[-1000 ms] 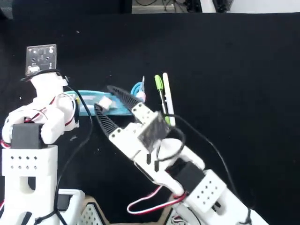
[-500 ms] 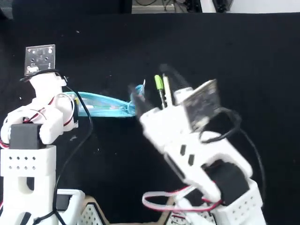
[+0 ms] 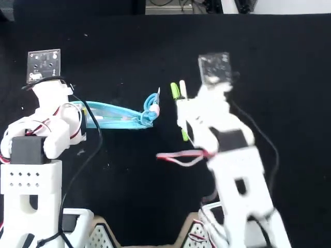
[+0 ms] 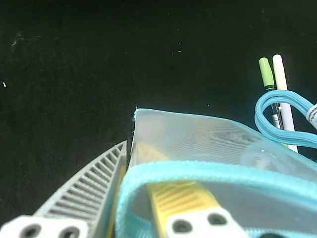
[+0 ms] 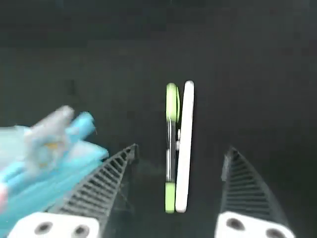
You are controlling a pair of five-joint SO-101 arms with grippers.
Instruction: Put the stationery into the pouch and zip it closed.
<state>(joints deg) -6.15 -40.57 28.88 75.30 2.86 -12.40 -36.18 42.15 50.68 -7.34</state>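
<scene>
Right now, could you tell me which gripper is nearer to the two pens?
Right. The right gripper hangs open over the pens, a finger on each side; the left gripper clamps the pouch farther away.

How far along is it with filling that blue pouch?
Early on. Done: the left tool grips the pouch by one end. In hand: the open right tool hangs over the green pen and white pen. Left: both pens go in, then zipping.
</scene>
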